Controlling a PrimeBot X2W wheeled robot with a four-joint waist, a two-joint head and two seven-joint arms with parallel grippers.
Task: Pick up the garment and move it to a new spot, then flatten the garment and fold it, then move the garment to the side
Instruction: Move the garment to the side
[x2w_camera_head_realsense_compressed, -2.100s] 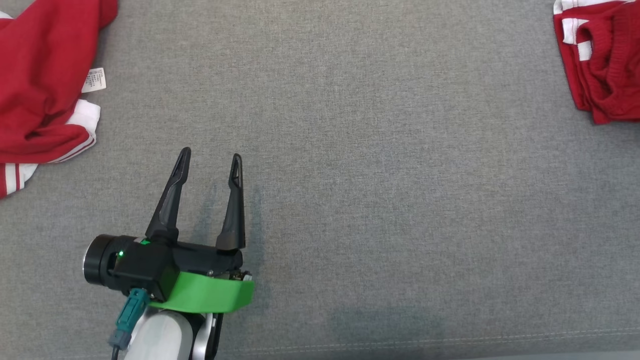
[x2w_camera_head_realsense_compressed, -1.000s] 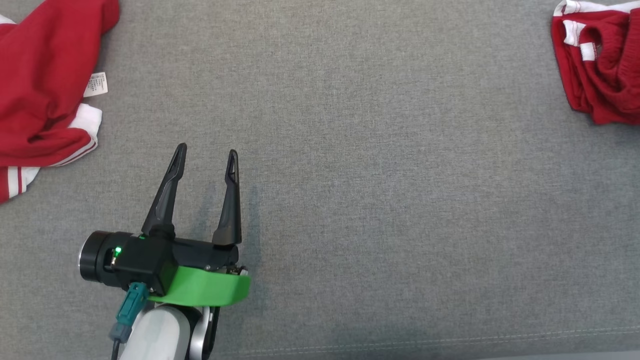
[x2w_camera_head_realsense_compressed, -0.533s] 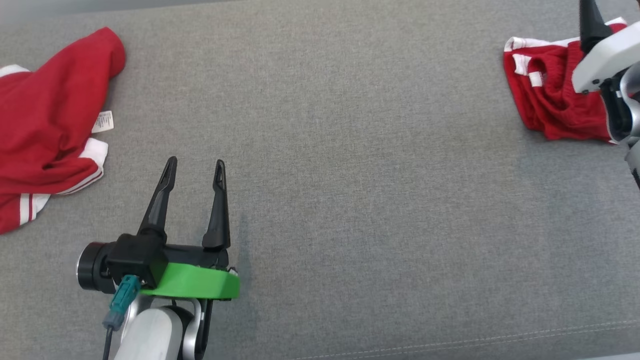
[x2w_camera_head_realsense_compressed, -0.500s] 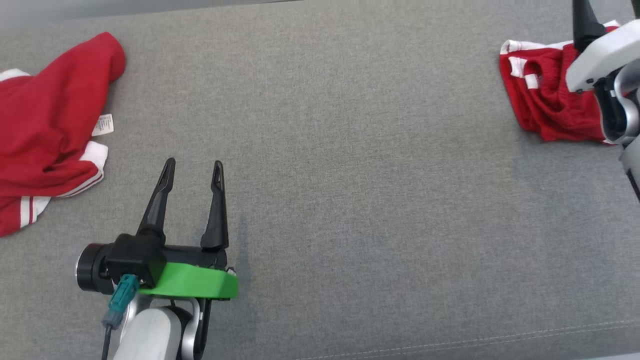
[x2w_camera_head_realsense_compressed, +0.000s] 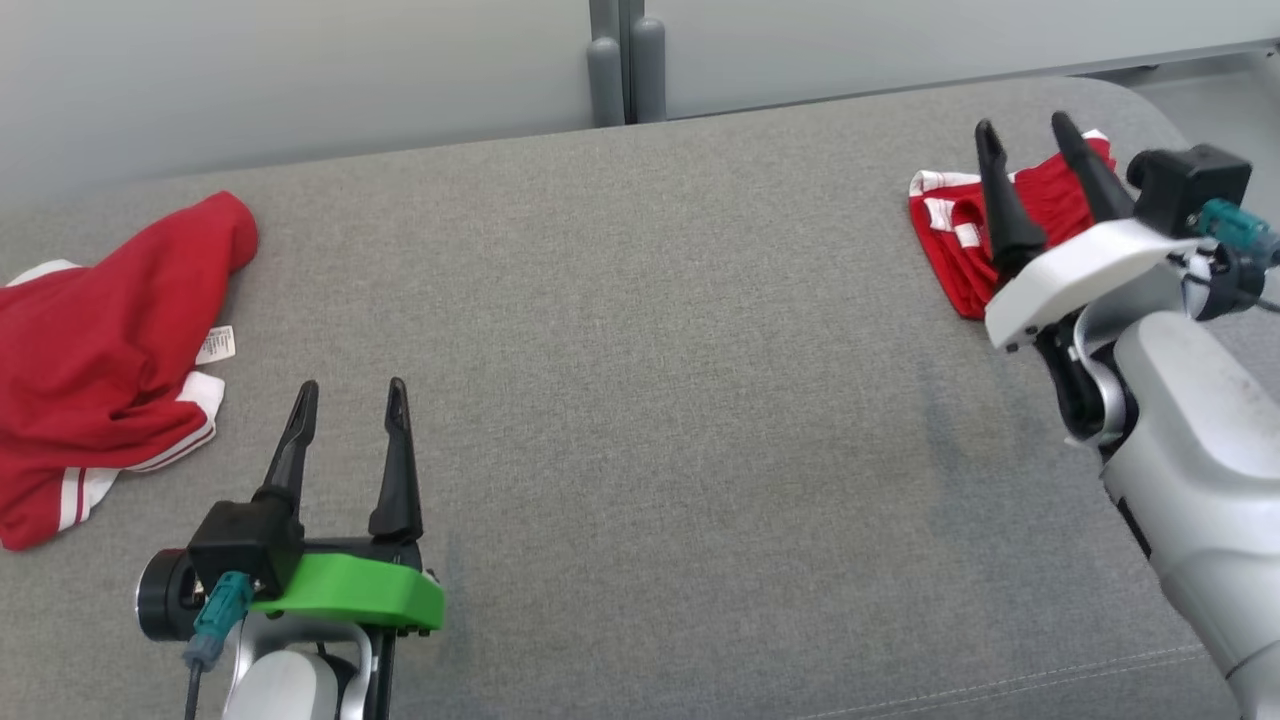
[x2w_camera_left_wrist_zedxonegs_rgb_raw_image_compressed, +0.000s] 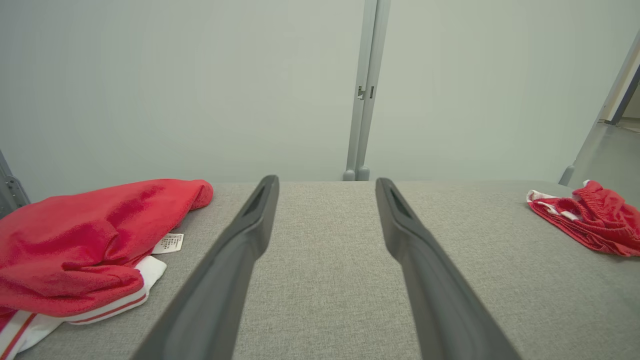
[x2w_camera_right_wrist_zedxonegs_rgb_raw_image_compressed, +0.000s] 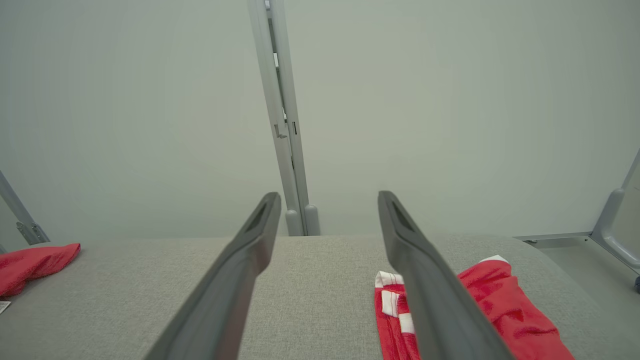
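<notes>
Garment (x2w_camera_head_realsense_compressed: 950, 265) already set aside

Red with white trim, it lies folded on the desk (x2w_camera_head_realsense_compressed: 650, 350) just beyond the right jaws, which stand apart and empty. Left jaws, also apart, are well away. Lifting, flattening, folding and shifting aside are all done.

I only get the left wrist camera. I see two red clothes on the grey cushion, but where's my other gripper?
Observer: In the head view your right gripper is at the far right, fingers pointing across the small red garment.
Operator: Is it holding it?
Observer: No. In the right wrist view its jaws stand apart with nothing between them; the garment lies below one finger.
</notes>
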